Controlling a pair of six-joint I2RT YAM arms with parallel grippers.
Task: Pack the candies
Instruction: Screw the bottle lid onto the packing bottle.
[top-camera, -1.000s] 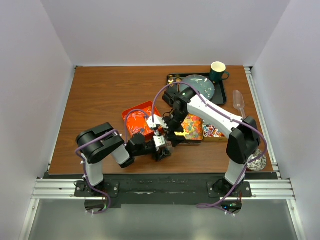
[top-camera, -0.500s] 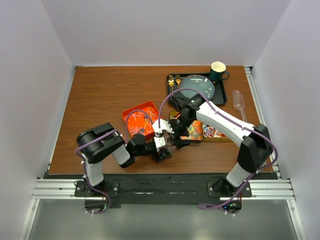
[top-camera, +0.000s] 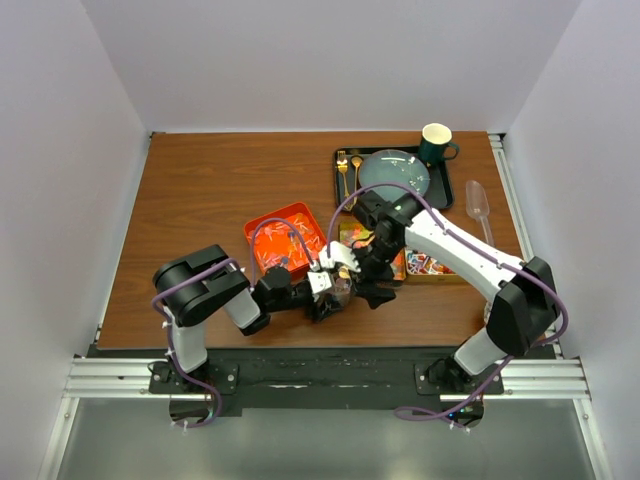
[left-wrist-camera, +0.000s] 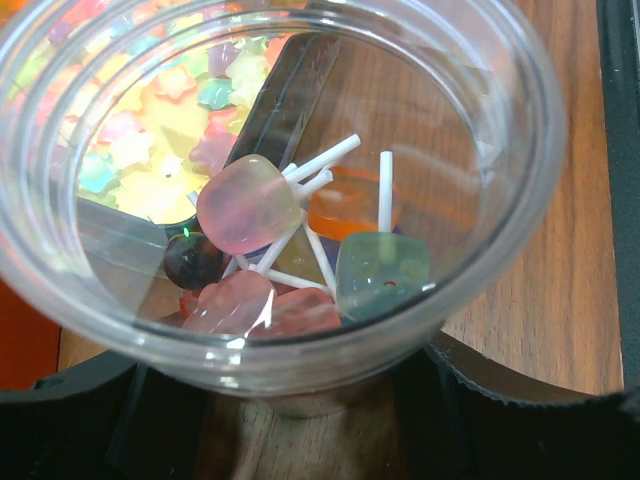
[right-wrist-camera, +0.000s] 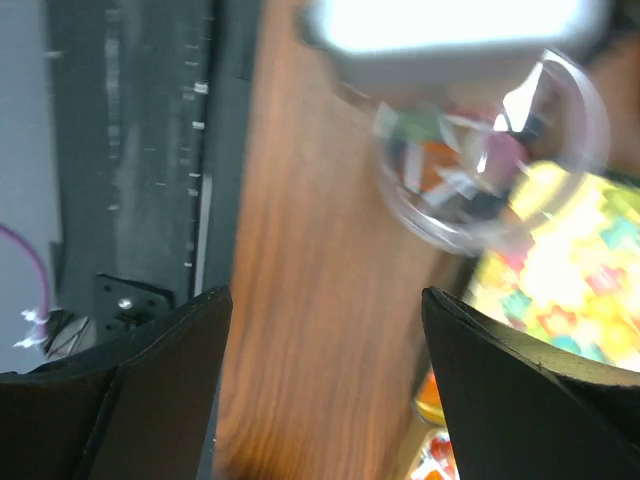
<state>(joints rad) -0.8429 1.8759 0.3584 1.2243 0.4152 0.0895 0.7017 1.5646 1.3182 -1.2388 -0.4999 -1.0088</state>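
Jaws of the left gripper (left-wrist-camera: 290, 400) are clamping a clear cup (left-wrist-camera: 520, 200) of candies (left-wrist-camera: 250, 205); the right gripper (right-wrist-camera: 322, 300) is gaping empty at its three o'clock.

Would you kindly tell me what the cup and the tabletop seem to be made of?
The cup looks like clear, glossy plastic: the candies show through its wall, and the rim glints. The tabletop looks like wood or wood-look laminate, brown with visible grain.

Right pincer (top-camera: 372, 288) swung nearer, off the candies (top-camera: 396, 266), now beside clear cup (top-camera: 340, 290)
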